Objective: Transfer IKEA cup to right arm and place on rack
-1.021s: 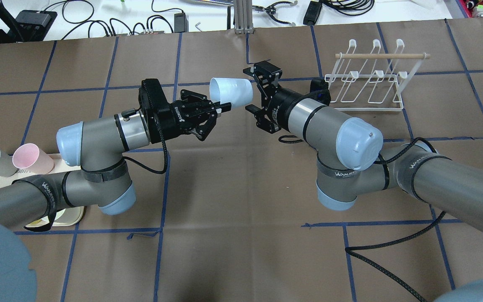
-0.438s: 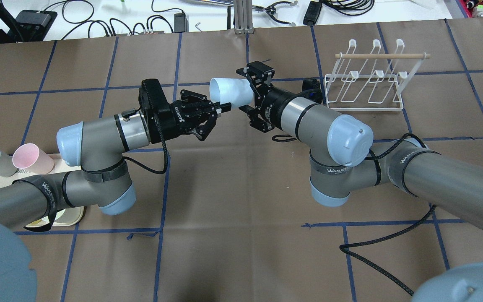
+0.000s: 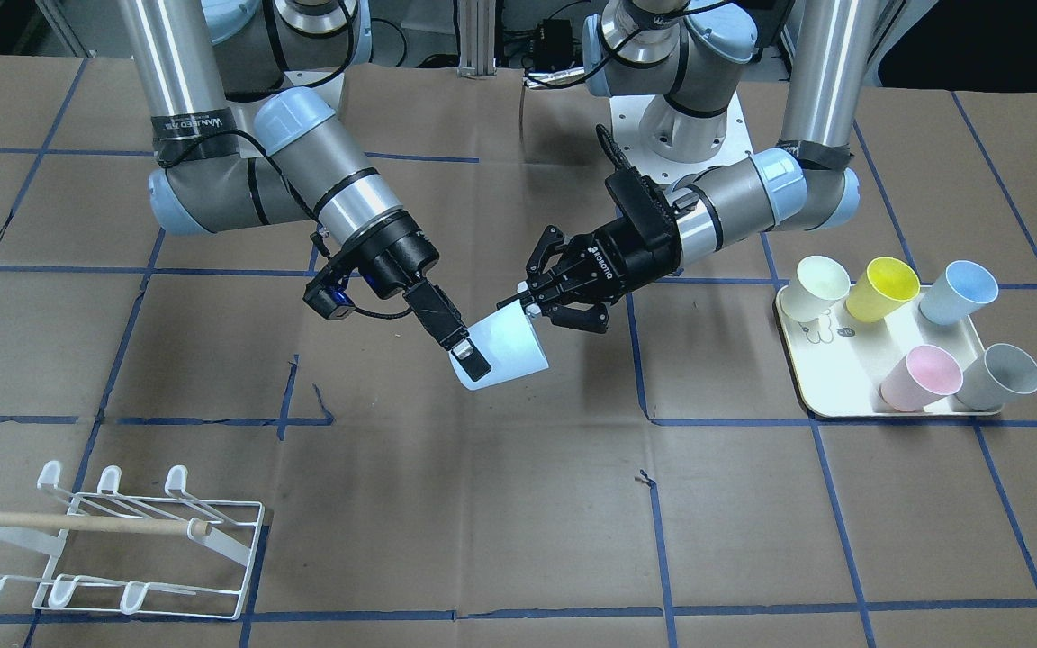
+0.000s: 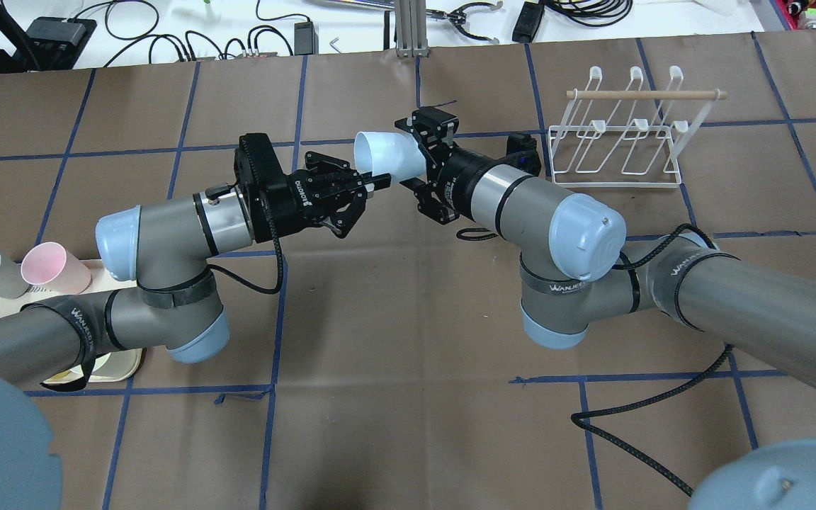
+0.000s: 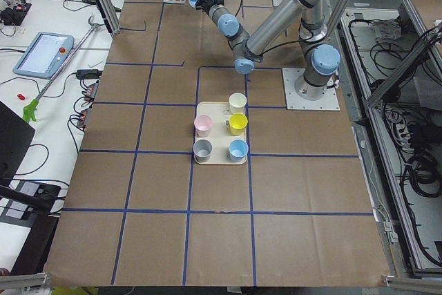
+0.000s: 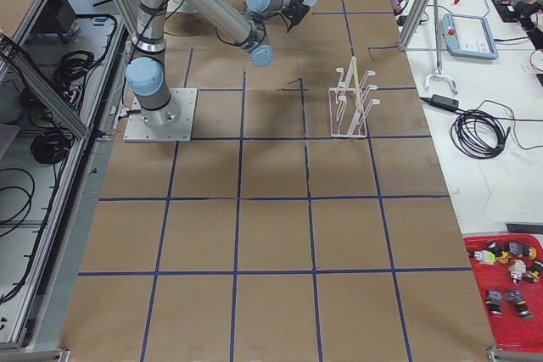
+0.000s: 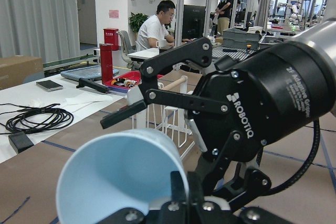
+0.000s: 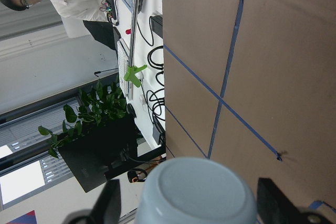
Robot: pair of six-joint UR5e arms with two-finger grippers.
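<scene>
A pale blue IKEA cup (image 4: pixel 387 154) lies on its side in mid-air above the table's middle. My left gripper (image 4: pixel 377 183) is shut on its rim, one finger inside the mouth (image 7: pixel 180 192). My right gripper (image 4: pixel 414 157) is open, and its fingers (image 8: pixel 107 208) stand on either side of the cup's closed base (image 8: pixel 199 192) with small gaps. From the front, the cup (image 3: pixel 505 353) hangs between the left gripper (image 3: pixel 527 304) and one right finger (image 3: pixel 463 355) that lies along its side. The white wire rack (image 4: pixel 620 134) with its wooden dowel stands behind the right arm.
A cream tray (image 3: pixel 888 400) holds several coloured cups on the robot's left; in the overhead view its corner (image 4: pixel 125 361) shows under the left arm. The right arm's black cable (image 4: pixel 635 432) hangs in the air. Cables and tools lie beyond the far edge.
My right arm has moved toward the cup, so its open fingers now straddle the cup's base. My left arm and the cup have stayed still.
</scene>
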